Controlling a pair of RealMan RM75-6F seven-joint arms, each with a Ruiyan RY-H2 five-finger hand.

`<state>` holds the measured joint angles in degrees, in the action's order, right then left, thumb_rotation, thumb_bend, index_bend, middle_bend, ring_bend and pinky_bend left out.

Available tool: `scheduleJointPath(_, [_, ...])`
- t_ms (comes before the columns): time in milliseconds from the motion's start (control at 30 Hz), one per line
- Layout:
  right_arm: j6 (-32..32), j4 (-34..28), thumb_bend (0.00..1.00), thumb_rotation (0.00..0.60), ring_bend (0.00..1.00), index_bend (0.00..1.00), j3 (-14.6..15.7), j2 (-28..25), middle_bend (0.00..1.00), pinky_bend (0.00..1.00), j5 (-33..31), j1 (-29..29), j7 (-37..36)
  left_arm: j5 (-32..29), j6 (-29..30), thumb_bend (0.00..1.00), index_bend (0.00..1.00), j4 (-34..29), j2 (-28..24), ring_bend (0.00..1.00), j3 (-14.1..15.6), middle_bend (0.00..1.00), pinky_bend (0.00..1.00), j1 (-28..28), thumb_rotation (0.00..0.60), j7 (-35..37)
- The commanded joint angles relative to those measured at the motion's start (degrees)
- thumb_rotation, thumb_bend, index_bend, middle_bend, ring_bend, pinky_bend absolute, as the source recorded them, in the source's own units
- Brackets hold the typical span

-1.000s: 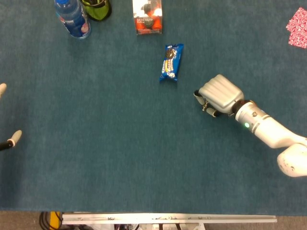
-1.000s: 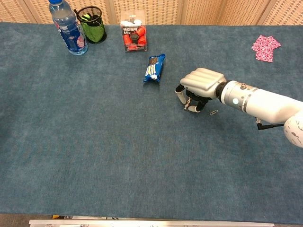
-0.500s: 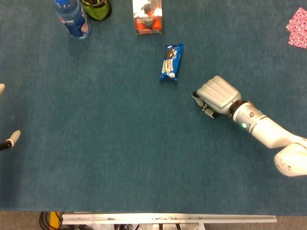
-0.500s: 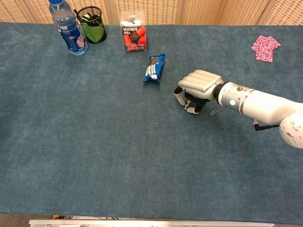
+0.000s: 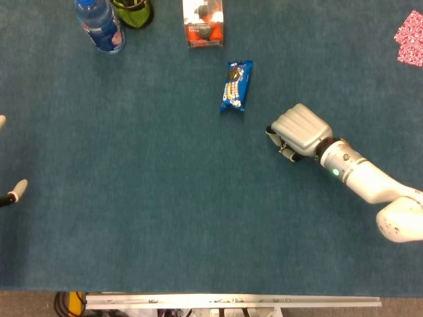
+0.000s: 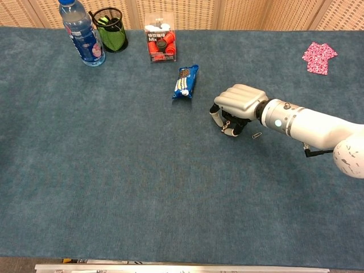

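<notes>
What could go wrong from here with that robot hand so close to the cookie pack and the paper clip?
The right robot hand sits with fingers curled down at the mat, so pushing lower could jam its fingertips into the surface. The paper clip lies flat and thin beside the wrist, easy to miss or drag. Sliding left could nudge the cookie pack toward the red-and-white box.

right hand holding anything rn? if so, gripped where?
Cannot tell. The right robot hand is curled knuckles-up on the table, its fingers tucked under. A paper clip lies loose beside the wrist, and the cookie pack is untouched.
</notes>
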<state>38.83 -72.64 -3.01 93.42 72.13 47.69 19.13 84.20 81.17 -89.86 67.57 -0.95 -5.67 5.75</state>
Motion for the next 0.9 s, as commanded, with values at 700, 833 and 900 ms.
scheduleJointPath(700, [9.24,-10.01,0.32,0.6,0.89,0.69,0.88,-8.83,0.92,1.0,5.66,-5.82,-12.34,0.06,-0.47,0.2,0.03,-0.14,0.21,0.05,-0.02,0.1,0.01,-0.21,0.6,-0.69])
scheduleJointPath(833, [10.43,-13.15,0.32,0.6,0.9,0.7,2.34,-11.29,0.92,1.0,8.12,-7.13,-15.53,0.25,-0.71,0.2,0.03,-0.68,0.19,0.05,-0.02,0.1,0.01,-0.5,0.6,-1.5])
scheduleJointPath(900, [11.04,-14.11,0.32,0.6,0.9,0.7,3.32,-12.12,0.92,1.0,9.48,-7.81,-16.61,0.39,-0.75,0.2,0.03,-1.01,0.16,0.05,-0.03,0.1,0.01,-0.62,0.6,-1.86])
